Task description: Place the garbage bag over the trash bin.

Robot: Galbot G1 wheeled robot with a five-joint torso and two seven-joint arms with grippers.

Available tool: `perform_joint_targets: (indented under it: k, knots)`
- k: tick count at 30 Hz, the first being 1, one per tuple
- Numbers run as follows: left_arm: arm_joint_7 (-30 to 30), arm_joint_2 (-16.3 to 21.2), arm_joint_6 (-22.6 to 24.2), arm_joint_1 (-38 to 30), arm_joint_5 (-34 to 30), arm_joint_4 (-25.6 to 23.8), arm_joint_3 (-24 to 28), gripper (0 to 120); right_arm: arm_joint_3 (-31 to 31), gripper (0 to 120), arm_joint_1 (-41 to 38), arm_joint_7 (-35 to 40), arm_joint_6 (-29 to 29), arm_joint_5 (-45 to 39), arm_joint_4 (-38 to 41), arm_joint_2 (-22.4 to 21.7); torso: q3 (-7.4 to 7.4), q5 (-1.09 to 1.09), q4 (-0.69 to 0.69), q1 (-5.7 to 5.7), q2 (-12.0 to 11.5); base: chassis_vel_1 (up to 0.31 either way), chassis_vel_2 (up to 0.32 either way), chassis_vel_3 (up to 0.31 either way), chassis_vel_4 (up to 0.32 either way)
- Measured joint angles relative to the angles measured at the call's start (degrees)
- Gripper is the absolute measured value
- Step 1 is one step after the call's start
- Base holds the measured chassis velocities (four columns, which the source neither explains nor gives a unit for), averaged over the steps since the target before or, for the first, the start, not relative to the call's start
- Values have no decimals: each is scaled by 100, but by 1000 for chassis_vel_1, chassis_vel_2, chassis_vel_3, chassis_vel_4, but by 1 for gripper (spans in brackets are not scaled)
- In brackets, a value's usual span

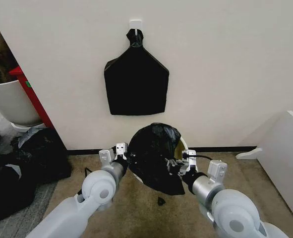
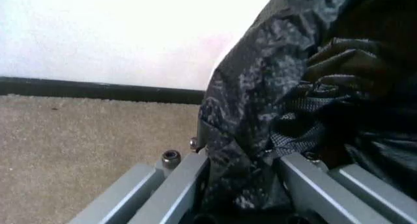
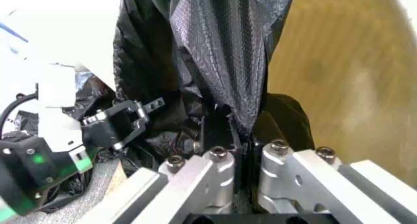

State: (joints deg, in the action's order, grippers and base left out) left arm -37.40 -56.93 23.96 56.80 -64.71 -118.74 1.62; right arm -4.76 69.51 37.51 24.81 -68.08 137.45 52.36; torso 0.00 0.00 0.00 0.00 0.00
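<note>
The left claw [image 2: 244, 185] is pinched shut on a fold of the garbage bag [image 1: 153, 156], the wrinkled film bunched between its grey fingers [image 2: 176, 182]; the right claw [image 3: 242, 158] is likewise closed on a hanging pleat at the bag's opposite side. Between them the bag sits draped over the trash bin [image 1: 182, 145], of which white rim and part of the yellowish inside show at the right and a bit of white at the lower left, on the carpet against the wall. The film looks thin, light, soft and slippery, likely to tear or slip if pulled hard, so the sensible hold is the doubled edge near the mouth, as both claws have it. Both arms reach forward and low from the shoulders, wrists converging on the bin from either side. Another flat black bag [image 1: 136, 84] hangs on the wall above, black sacks [image 1: 17, 168] lie at left.
</note>
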Motion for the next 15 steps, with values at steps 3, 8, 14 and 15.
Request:
perform_joint_targets:
  k: [3,8,14,15]
  knots:
    - [-2,-7,-2,-1,31,15,0,0,-41,0,30,80,-6,44,70,4,0,0,0,0,0,0,0,0,0]
    - [-8,23,-4,46,83,18,-31,0,-236,0,118,262,-41,87,214,-53,0,0,0,0,0,0,0,0,0]
    - [-2,64,-10,170,94,-67,-102,0,-538,0,268,566,-135,220,247,-141,0,1,0,0,0,0,0,0,0]
    - [0,65,-14,180,96,-74,-107,0,-553,0,278,594,-142,220,261,-153,0,1,0,0,0,0,0,0,0]
